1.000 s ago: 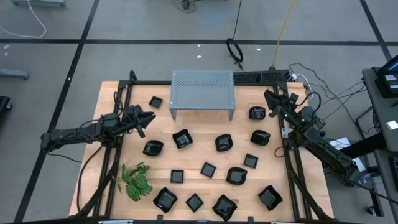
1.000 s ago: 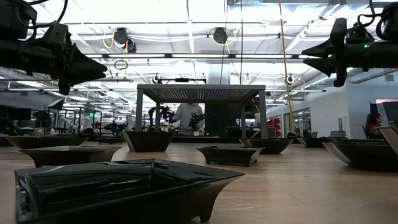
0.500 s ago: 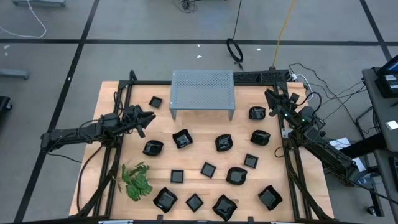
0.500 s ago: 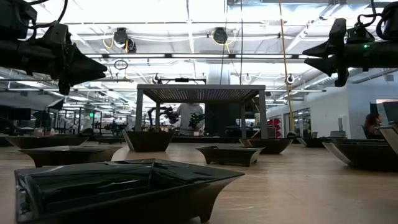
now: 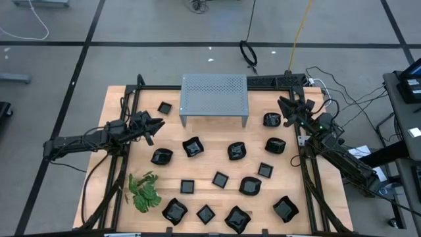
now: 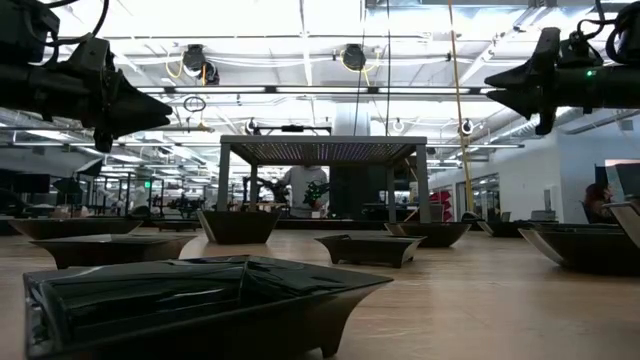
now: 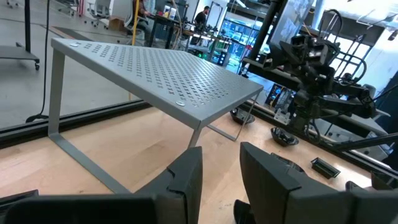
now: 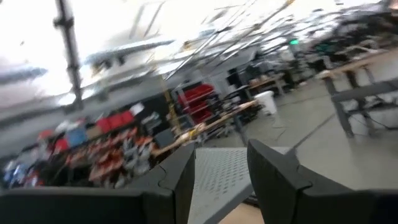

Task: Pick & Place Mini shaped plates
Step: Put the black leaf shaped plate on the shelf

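Note:
Several small glossy black plates rest flat on the wooden table in the high view, among them a wavy one (image 5: 162, 156), a square one (image 5: 164, 107) and one (image 5: 272, 120) by the right arm. My left gripper (image 5: 156, 125) hovers open above the table's left side, beside the wavy plate's far side and clear of it. My right gripper (image 5: 283, 104) hangs open in the air near the far right, just beyond the plate there. In the low view the left gripper (image 6: 165, 108) and right gripper (image 6: 490, 85) are both high above the plates (image 6: 200, 300).
A grey perforated metal stand (image 5: 214, 97) stands on its legs at the table's far middle; the left wrist view shows the stand (image 7: 161, 74) close ahead. A green leafy sprig (image 5: 145, 191) lies near the front left. Black frame rails (image 5: 125, 151) run along both table sides.
My right gripper has risen a little in the low view, still open; its wrist view is blurred by motion. The plates have stayed where they were.

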{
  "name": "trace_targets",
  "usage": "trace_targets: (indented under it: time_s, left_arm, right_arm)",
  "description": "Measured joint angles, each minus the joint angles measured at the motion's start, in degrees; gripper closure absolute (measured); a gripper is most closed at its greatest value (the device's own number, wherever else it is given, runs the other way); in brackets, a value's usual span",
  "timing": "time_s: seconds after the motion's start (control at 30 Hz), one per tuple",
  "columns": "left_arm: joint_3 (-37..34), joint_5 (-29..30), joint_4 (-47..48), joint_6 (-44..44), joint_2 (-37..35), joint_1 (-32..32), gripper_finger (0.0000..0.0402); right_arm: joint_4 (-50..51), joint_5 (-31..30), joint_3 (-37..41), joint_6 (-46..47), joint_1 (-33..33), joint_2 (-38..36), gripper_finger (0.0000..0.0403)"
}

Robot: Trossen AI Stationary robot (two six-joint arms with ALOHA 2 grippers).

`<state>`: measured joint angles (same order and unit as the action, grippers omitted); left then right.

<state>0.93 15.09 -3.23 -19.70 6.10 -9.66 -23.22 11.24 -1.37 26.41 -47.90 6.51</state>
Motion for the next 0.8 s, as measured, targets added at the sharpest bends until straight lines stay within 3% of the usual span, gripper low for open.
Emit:
trace_targets:
  time_s: [0.17, 0.3, 0.63, 0.8]
  left_arm:
    - [0.0, 0.02, 0.0, 0.0, -0.01, 0.01, 0.0291]
    - [-0.02, 0.0, -0.01, 0.0, -0.01, 0.0, 0.0291]
    - [-0.01, 0.02, -0.01, -0.01, 0.01, 0.0, 0.0291]
    - [0.0, 0.02, -0.01, 0.0, -0.01, 0.0, 0.0291]
  right_arm:
    - [0.66, 0.89, -3.1, -1.15, 0.0, 1.85, 0.0268]
    - [6.82, 1.01, -7.97, -5.34, 0.0, 4.92, 0.0268]
    - [39.91, 1.43, -21.45, -21.63, 0.49, 17.26, 0.0268]
    - [47.57, 2.39, -23.62, -28.24, 6.02, 23.03, 0.0268]
